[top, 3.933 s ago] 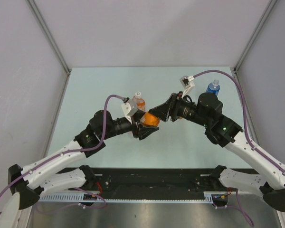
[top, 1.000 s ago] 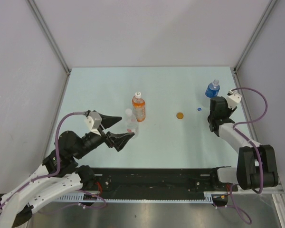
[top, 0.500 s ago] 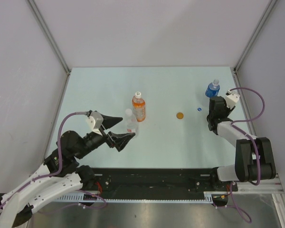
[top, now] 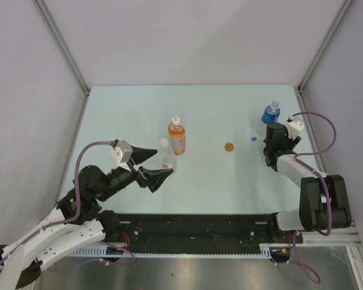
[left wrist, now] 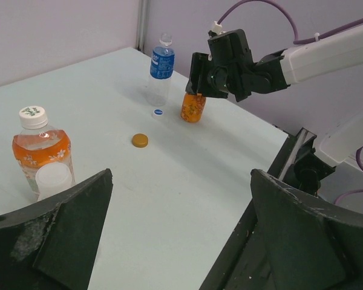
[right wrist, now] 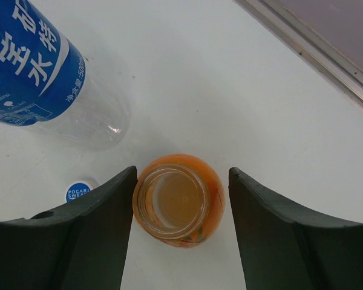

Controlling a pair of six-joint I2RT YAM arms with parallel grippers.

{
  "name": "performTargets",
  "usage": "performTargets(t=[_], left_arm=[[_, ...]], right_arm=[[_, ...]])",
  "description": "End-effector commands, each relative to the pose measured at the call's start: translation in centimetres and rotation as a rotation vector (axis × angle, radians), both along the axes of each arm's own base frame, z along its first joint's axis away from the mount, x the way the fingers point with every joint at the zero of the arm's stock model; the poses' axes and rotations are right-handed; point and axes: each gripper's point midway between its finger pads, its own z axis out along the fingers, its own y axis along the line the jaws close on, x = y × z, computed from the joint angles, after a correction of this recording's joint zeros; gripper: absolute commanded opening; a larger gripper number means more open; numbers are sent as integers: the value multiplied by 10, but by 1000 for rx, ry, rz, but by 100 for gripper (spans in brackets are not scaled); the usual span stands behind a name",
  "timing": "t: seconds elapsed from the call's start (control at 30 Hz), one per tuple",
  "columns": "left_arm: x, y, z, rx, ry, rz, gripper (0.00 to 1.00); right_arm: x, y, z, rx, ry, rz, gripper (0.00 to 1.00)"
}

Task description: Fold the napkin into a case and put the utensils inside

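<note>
premises: a robotics laboratory test cell, purpose-built for machine work. grounds: a pale green table (top: 121,109) is closed in on the left, back and right by plain grey wall panels (top: 187,36) set in aluminium posts (top: 60,45). the left arm (top: 54,226) and the right arm (top: 317,181), white with black joints, are bolted to a black mounting rail (top: 193,226) at the near edge. purple cables (top: 78,175) run exposed along both arms. a slotted cable duct (top: 78,249) and a sheet-metal deck (top: 199,275) lie just in front of the rail.
</note>
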Motion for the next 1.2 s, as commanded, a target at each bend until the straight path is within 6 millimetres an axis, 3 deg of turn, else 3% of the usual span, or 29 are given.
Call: performTargets(t=[0.0, 0.3, 0.7, 0.87, 1.03, 1.17], left_arm=[[0, -2, 3, -31, 5, -5, 100], [-1, 0, 4, -34, -1, -3, 100], [1, -2, 4, -33, 0, -1, 100], [3, 1, 8, -35, -5, 20, 100], [4, 4, 17, -44, -22, 30, 100], [18, 19, 29, -41, -30, 145, 100]], right_arm=[[-3, -2, 8, 14, -26, -24, 68], [-9, 3, 14, 38, -28, -24, 73], [-15, 16, 44, 77, -54, 10, 86], [-22, 29, 82, 131, -149, 34, 93], [-42, 36, 121, 175, -210, 68, 95], [-61, 73, 166, 198, -279, 223, 95]])
